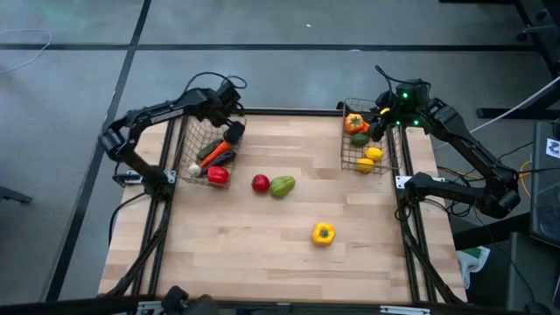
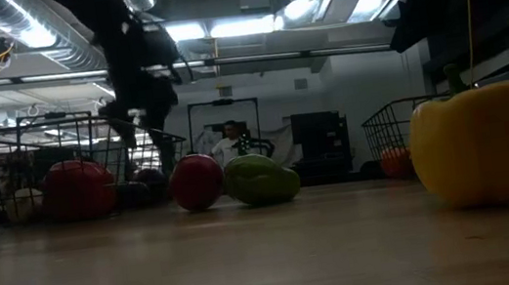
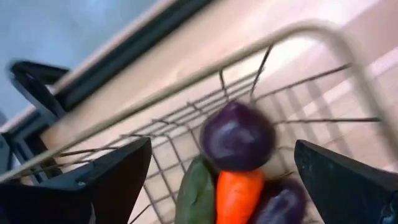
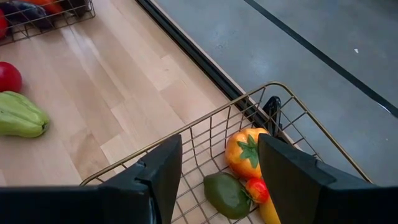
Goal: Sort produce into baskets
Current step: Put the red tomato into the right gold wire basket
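Left arm nearer the loose produce, jaws wide and empty over its basket.

The left gripper (image 1: 229,112) hangs spread wide, holding nothing, above the left basket (image 1: 185,140), with an eggplant (image 3: 237,135), a carrot (image 3: 235,194) and a green piece directly below it. Toward the table's middle from it lie the red tomato (image 1: 260,183) and, touching it, the green pepper (image 1: 282,186), long axis running across the table; the yellow pepper (image 1: 323,233) sits beyond, nearer the front. The right gripper (image 1: 381,122) hovers half-open and empty over the right basket (image 1: 346,153), above an orange pepper (image 4: 244,153); by my judgement, it is farther from the tomato pair.
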Robot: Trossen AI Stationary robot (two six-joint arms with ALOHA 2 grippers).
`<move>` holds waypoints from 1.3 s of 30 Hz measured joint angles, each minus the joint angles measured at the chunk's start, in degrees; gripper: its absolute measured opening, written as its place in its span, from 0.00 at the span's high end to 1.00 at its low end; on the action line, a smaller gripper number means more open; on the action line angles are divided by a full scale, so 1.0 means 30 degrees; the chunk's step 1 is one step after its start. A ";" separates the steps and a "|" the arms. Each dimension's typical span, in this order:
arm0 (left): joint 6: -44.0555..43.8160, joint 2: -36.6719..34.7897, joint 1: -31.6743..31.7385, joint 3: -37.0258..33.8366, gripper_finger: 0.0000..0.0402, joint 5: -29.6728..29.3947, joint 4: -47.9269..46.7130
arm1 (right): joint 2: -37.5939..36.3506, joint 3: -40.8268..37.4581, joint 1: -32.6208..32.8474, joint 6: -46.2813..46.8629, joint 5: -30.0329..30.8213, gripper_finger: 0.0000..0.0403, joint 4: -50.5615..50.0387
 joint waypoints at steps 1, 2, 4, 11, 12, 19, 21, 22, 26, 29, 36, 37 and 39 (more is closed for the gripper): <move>-0.0158 -0.0476 -0.0003 0.0000 0.03 0.0016 0.0169 | -0.0001 0.0000 0.0000 0.0000 -0.0006 0.48 0.0000; -0.0283 -0.0978 -0.0016 0.0000 0.03 0.0160 0.0415 | 0.0005 0.0000 0.0001 0.0000 -0.0014 0.48 0.0000; -0.0354 -0.1906 -0.0107 0.0000 0.03 0.1131 0.0968 | 0.0001 0.0000 0.0000 0.0003 -0.0021 0.48 0.0000; -0.1273 -0.4368 -0.1459 0.0029 0.03 0.7024 0.3449 | -0.0001 0.0000 0.0000 0.0000 -0.0028 0.48 0.0000; -0.1332 -0.4487 -0.1849 0.0029 0.03 0.7566 0.3884 | 0.0005 0.0000 0.0000 0.0000 -0.0028 0.48 0.0000; -0.1216 -0.4603 -0.5065 0.0029 0.03 0.8404 0.6603 | -0.0001 0.0000 0.0006 0.0000 -0.0036 0.48 0.0000; -0.1216 -0.4603 -0.5966 0.0029 0.03 0.8265 0.7299 | -0.0001 0.0000 0.0007 0.0000 -0.0036 0.48 0.0000; -0.1216 -0.4603 -0.6429 0.0029 0.03 0.8197 0.7632 | -0.0001 0.0000 0.0000 0.0000 -0.0036 0.48 0.0000; -0.1208 -0.4531 -0.8362 0.0029 0.03 0.8128 0.8935 | -0.0001 0.0000 0.0000 0.0000 -0.0036 0.48 0.0000; -0.1206 -0.4341 -0.9759 0.0017 0.03 0.8080 0.9829 | -0.0001 0.0000 0.0004 0.0000 -0.0043 0.48 0.0000; 0.0127 -0.3470 -1.2345 0.0015 0.03 0.6934 1.1167 | 0.0006 0.0000 0.0001 0.0000 -0.0025 0.48 0.0000; 0.0389 -0.3344 -1.2534 0.0015 0.03 0.6715 1.1155 | -0.0001 0.0000 0.0002 0.0000 -0.0032 0.48 0.0000; 0.0724 -0.3168 -1.2818 0.0015 0.03 0.6262 1.1086 | 0.0003 0.0000 0.0004 0.0000 -0.0043 0.48 0.0000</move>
